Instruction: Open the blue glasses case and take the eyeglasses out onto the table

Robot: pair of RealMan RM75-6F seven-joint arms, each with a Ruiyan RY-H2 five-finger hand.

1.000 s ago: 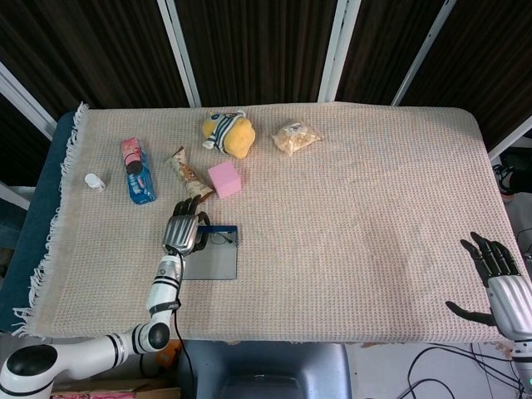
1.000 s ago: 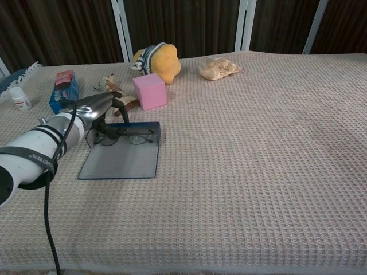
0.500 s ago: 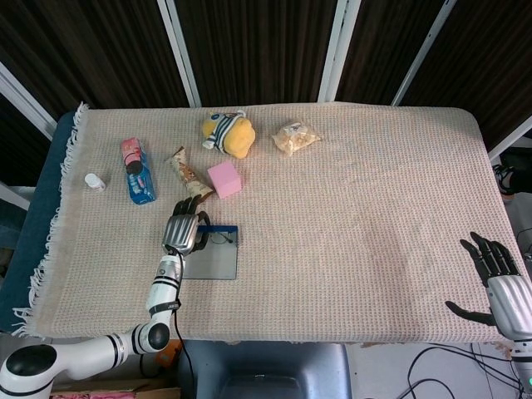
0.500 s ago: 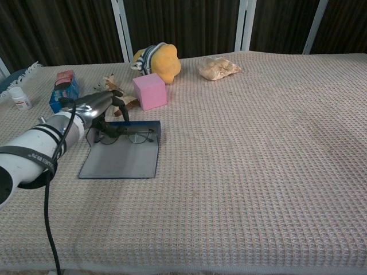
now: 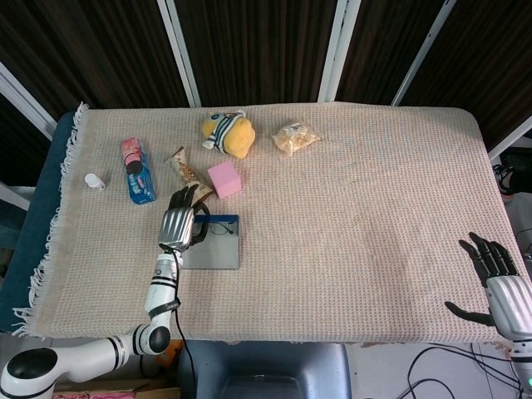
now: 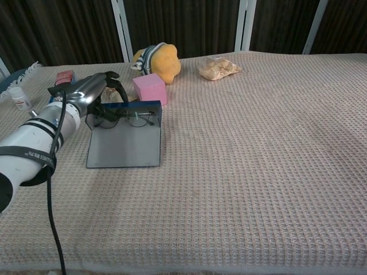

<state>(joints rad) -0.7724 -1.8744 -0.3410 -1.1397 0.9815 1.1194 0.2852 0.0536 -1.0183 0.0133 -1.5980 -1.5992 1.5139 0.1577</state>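
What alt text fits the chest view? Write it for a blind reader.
The left robot hand grips the rim of the open blue glasses case, with the eyeglasses inside, on a woven tablecloth. Behind sit a pink cube and a yellow plush toy.

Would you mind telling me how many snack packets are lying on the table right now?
2: a clear bag of snacks at the far edge near the middle, and a torn brown wrapper left of the pink cube. More may be hidden behind the left hand.
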